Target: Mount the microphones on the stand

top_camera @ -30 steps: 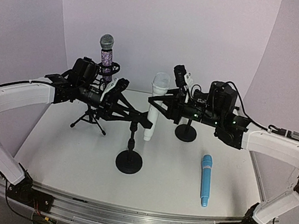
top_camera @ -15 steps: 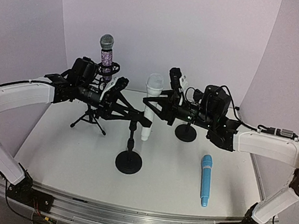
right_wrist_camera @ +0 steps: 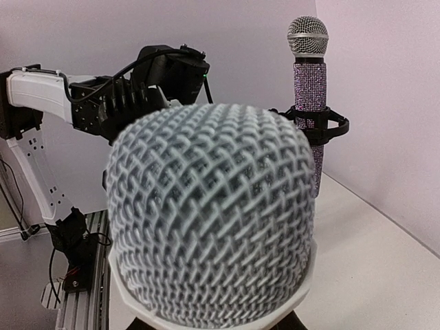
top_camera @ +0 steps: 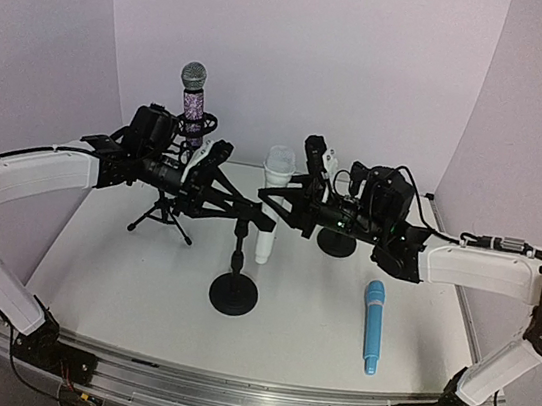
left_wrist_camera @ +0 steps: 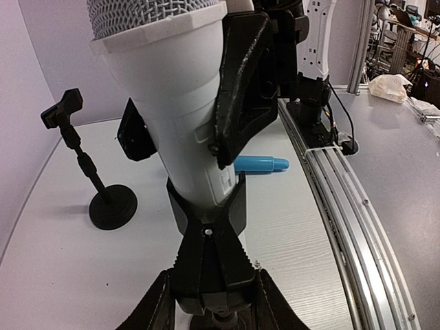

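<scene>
White microphone [top_camera: 265, 246] upright, pinched by right gripper [top_camera: 276, 202], body set between prongs of clip [left_wrist_camera: 206, 237] on round-base stand [top_camera: 234, 294], clip base pinched by left gripper [top_camera: 254, 219].

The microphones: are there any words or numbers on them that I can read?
None: no word, number or sign can be read in any view.
The all-white microphone, the purple-glitter microphone with a silver mesh head, the light blue stick microphone and the black round-base stand show no lettering.
</scene>
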You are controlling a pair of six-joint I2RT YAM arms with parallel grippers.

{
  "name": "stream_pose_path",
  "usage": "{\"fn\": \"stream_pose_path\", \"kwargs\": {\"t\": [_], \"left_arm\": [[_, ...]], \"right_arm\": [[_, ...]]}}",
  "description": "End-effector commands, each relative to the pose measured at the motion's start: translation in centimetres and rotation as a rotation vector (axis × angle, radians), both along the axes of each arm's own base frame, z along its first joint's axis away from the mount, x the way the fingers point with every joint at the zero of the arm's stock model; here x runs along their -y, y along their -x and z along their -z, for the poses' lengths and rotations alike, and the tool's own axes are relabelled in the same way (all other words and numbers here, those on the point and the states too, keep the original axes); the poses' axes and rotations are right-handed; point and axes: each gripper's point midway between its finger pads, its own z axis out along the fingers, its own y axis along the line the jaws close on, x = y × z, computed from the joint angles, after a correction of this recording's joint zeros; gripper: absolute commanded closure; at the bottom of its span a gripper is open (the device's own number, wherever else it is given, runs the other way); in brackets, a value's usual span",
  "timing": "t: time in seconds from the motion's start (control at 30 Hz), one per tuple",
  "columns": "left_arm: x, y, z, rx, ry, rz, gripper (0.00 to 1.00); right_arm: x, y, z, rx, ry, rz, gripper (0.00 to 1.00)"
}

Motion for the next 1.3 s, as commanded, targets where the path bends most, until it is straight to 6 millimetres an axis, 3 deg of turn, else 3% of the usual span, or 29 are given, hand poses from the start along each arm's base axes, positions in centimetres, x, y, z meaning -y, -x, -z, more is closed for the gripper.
{"fn": "stream_pose_path", "kwargs": {"t": [0.0,0.1,0.13,0.27,0.37,0.53,0.7,0.97,1.03,1.17,1.27], "left_arm": [[0.5,-0.1,-1.0,0.061,0.036,0.011,1.0],[0.5,-0.1,-1.2,0.062,0.039,0.011,1.0],[0.5,-0.1,-1.2,0.061,0.04,0.011,0.95],[0.3,0.4,-1.1,0.049,0.039,0.024,0.48],[0.2,0.8,-1.1,0.044,0.043,0.037,0.31],[0.0,0.9,-1.1,0.045,0.039,0.037,0.27],[-0.2,0.9,-1.0,0.044,0.036,0.035,0.26],[-0.5,1.3,-1.0,0.051,0.038,0.048,0.18],[-0.6,1.4,-1.0,0.049,0.038,0.043,0.15],[-1.4,0.7,-1.6,0.011,0.074,-0.033,0.09],[-2.4,0.9,-1.0,-0.052,0.109,-0.109,0.08]], "right_arm": [[-1.5,1.3,-0.9,0.011,-0.021,-0.065,1.0],[-1.5,1.3,-0.8,0.003,-0.021,-0.062,1.0],[-1.5,1.3,-0.8,0.0,-0.021,-0.059,1.0],[-1.2,1.2,-0.9,-0.002,-0.024,-0.045,1.0],[-1.1,1.2,-1.0,0.003,-0.025,-0.038,1.0],[-1.0,1.0,-1.0,0.005,-0.025,-0.03,0.92],[-0.8,0.9,-1.2,0.006,-0.029,-0.012,0.58],[-0.3,0.8,-2.1,0.02,-0.043,0.013,0.33],[-0.2,0.7,-2.2,0.02,-0.044,0.018,0.17],[0.2,0.7,-2.2,0.019,-0.041,0.039,0.12],[1.3,0.5,-2.2,0.024,-0.036,0.088,0.1]]}}
